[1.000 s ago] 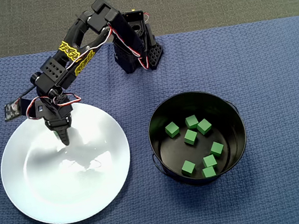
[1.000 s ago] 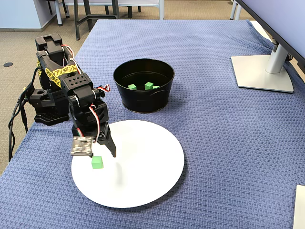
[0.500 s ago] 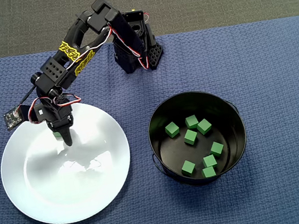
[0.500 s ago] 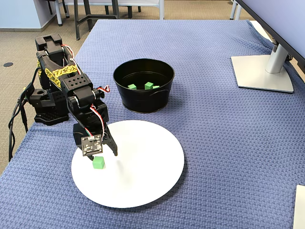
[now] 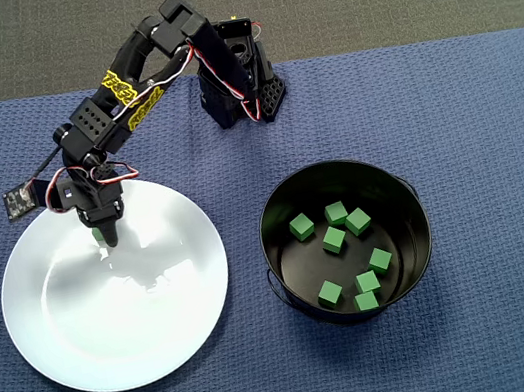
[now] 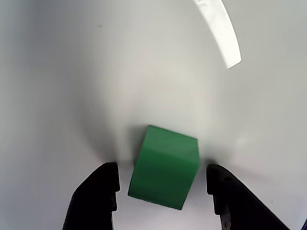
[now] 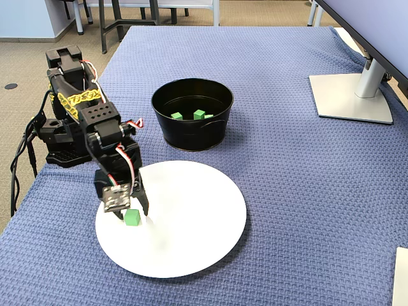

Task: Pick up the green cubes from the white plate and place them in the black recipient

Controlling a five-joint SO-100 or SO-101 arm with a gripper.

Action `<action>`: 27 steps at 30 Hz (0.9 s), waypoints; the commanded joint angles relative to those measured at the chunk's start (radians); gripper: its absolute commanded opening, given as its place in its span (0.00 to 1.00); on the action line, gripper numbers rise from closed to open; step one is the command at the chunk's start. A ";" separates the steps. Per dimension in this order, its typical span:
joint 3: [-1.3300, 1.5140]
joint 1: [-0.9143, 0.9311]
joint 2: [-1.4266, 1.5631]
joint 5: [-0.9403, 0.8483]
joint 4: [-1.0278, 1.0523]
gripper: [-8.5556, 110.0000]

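One green cube (image 6: 165, 165) rests on the white plate (image 6: 96, 72) between my two black fingers (image 6: 98, 191), with a gap on each side. My gripper (image 6: 160, 179) is open around it, low over the plate's near-left part in the fixed view (image 7: 131, 209). The cube (image 7: 132, 217) shows there on the plate (image 7: 191, 223). In the overhead view my gripper (image 5: 106, 234) covers the cube at the plate's (image 5: 142, 319) upper left. The black recipient (image 5: 416, 230) stands to the right of the plate and holds several green cubes (image 5: 335, 239). It also shows in the fixed view (image 7: 191, 134).
The arm's base (image 5: 242, 83) stands at the table's back edge in the overhead view. A blue woven cloth (image 7: 306, 191) covers the table. A monitor stand (image 7: 354, 95) sits at the far right of the fixed view. A white object (image 7: 401, 274) lies at its bottom right corner.
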 commanded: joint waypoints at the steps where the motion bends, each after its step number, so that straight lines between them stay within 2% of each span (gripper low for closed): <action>1: 0.011 0.006 0.049 0.018 -0.041 0.20; 5: 0.046 0.005 0.064 0.043 -0.084 0.24; 11: 0.048 0.003 0.066 0.089 -0.098 0.23; 16: 0.051 0.005 0.064 0.114 -0.104 0.18; 20: 0.051 0.003 0.064 0.124 -0.109 0.09; 27: 0.064 0.002 0.066 0.117 -0.121 0.07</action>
